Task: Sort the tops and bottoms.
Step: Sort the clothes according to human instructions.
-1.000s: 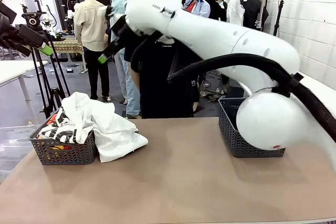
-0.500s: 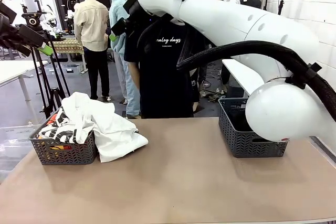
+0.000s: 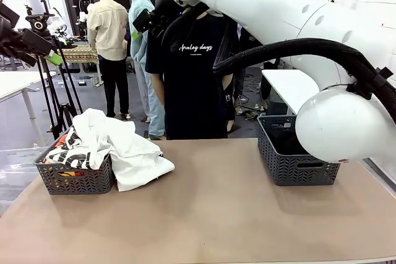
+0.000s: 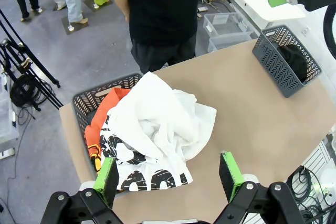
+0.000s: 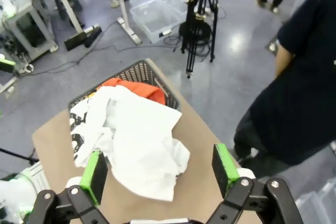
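White cloth is what your next reach turns on. Front view: the tops [image 3: 124,149] are heaped in the left basket [image 3: 74,180] and spill over its right rim onto the table [image 3: 210,214]; the bottoms [image 3: 288,143] lie dark inside the right basket [image 3: 297,165]. The right gripper [image 3: 141,26] hangs high at the person's [image 3: 192,72] shoulder level, far above the heap and a little to its right.

Left wrist view: the left gripper [image 4: 170,179] is spread wide, nothing between its pads [image 4: 107,179]. You are looking down at a slant on the tops [image 4: 157,129]; the heap sits just ahead of the fingertips, its long axis running diagonally off the basket [image 4: 86,103] toward the bare table [image 4: 262,108]. The bottoms [image 4: 294,61] are well off to the far right.

Right wrist view: the right gripper [image 5: 160,174] is likewise released and empty, the tops [image 5: 136,140] ahead of it.

Judgement: both look down on the heap; the left seems nearer, so you should descend with it.
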Robot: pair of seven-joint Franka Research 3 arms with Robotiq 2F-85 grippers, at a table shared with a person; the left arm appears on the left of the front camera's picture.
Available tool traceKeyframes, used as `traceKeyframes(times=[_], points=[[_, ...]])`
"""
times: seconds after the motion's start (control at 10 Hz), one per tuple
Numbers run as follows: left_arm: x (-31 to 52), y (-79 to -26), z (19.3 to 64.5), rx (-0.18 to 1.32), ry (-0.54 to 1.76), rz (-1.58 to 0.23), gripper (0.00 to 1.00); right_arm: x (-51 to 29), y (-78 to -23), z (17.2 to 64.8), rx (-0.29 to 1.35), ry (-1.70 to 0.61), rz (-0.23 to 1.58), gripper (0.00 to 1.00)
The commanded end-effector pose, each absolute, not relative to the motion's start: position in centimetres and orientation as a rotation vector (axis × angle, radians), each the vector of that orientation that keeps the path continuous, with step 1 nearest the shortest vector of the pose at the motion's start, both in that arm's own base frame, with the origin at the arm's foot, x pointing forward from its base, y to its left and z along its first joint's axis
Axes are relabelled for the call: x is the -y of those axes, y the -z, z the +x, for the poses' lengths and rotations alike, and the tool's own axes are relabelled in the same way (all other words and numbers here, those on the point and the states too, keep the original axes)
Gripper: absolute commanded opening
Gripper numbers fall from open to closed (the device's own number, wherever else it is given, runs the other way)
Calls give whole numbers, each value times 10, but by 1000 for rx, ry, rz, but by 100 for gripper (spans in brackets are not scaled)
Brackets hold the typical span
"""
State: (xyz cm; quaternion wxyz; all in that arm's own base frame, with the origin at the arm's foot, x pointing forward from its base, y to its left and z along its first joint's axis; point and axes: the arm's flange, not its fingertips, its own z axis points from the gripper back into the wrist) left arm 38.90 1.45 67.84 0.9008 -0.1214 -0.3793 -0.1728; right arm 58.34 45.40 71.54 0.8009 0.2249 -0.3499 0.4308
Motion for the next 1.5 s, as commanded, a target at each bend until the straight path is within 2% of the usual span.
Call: traceKeyframes(times=[0.0, 0.1, 0.2, 0.5, 0.6, 0.8, 1.1, 1.3, 1.4], points=[[-15, -679, 389, 786, 357, -249, 100, -249, -532, 307, 669, -813, 482, 100], [-15, -679, 389, 786, 357, -249, 100, -244, -523, 294, 683, -786, 466, 100], [-15, -679, 389, 786, 357, -249, 100, -449, -720, 580, 711, -881, 486, 100], [-15, -679, 389, 786, 357, -249, 100, -444, -723, 576, 686, -849, 480, 100], [-15, -679, 389, 786, 357, -249, 100, -463, -705, 588, 523, -930, 420, 100], [-15, -679, 389, 786, 357, -249, 100, -381, -702, 574, 504, -709, 390, 100], [-15, -679, 389, 786, 357, -249, 100, -248, -729, 508, 557, -352, 335, 100], [-15, -679, 389, 786, 357, -249, 100, -222, -739, 481, 525, -312, 355, 100], [-15, -679, 389, 786, 357, -249, 100, -255, -798, 575, 557, -375, 331, 100]])
